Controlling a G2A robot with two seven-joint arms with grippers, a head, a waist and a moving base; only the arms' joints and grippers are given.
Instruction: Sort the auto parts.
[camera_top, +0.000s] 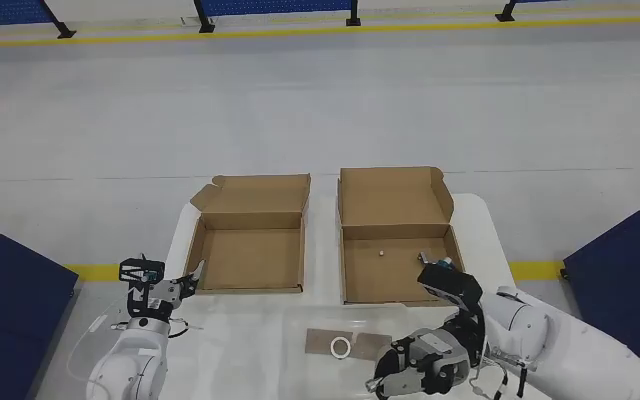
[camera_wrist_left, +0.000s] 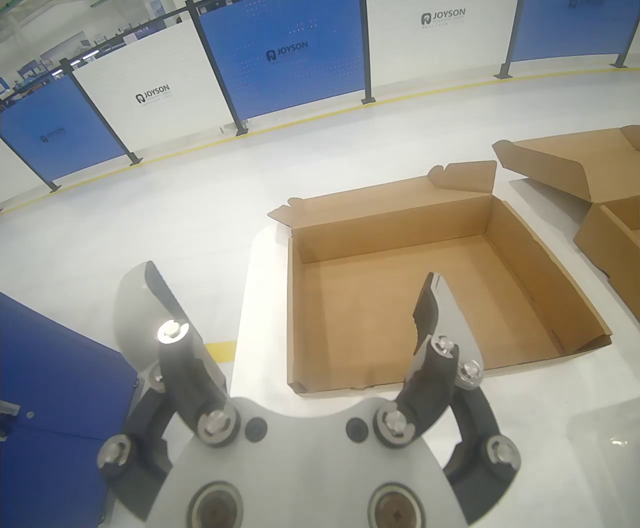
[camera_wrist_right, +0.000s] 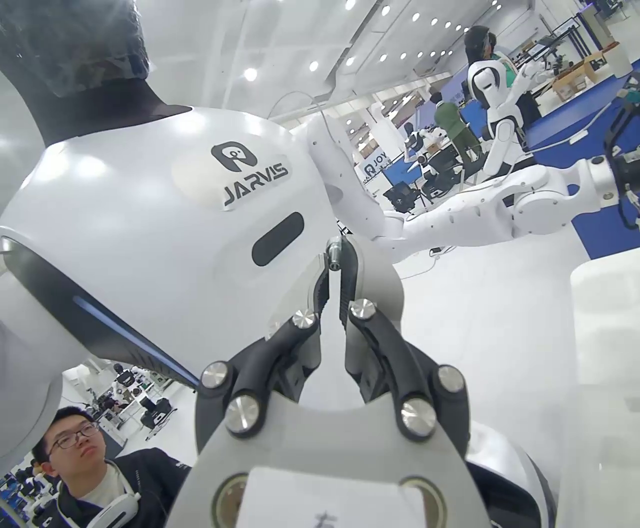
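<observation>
A small silver bolt (camera_wrist_right: 333, 250) sits pinched between the right claw (camera_wrist_right: 334, 282) tips; a white ring (camera_top: 341, 347) lies flat near that claw.

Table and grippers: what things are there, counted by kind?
Boxes: 2 (left box, right box)
Sheet: 1
Ring: 1, on the sheet
Bits in right box: 2 (white bit, grey bit)
Metal part: 1, in right gripper
Total: 7
</observation>
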